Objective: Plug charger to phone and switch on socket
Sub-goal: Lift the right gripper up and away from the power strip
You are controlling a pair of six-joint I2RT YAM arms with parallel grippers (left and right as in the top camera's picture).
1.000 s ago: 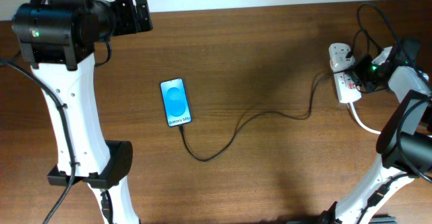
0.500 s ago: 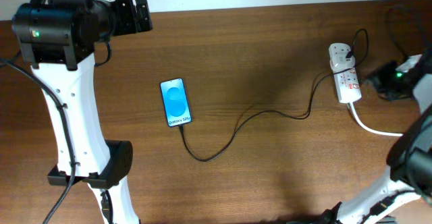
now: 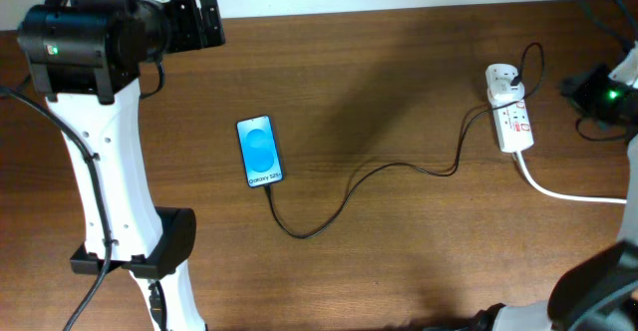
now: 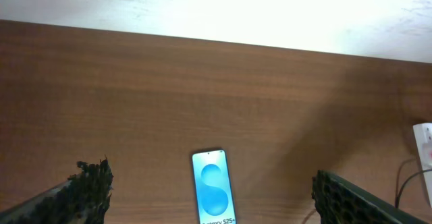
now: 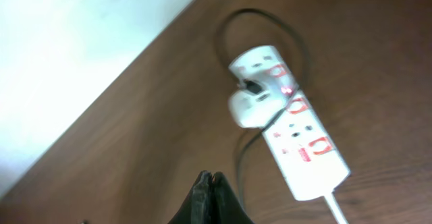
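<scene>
Slim blue-screened phone [image 3: 259, 152] is lying on the brown bench [image 3: 399, 62], thin black charger cable [image 3: 349, 186] meeting its lower edge. Right end effector [image 5: 210, 190], fingers pinched together, is hovering near the white red-marked power strip [image 3: 510, 120]. Left end effector [image 3: 204, 19] is gaping empty. Snagging that cable could unplug it.

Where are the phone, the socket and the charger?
phone [image 3: 259, 152], overhead view, centre of blue screen.
socket [image 3: 514, 124], overhead view, white body beside switches.
charger [image 3: 409, 166], overhead view, middle of black cable.
</scene>
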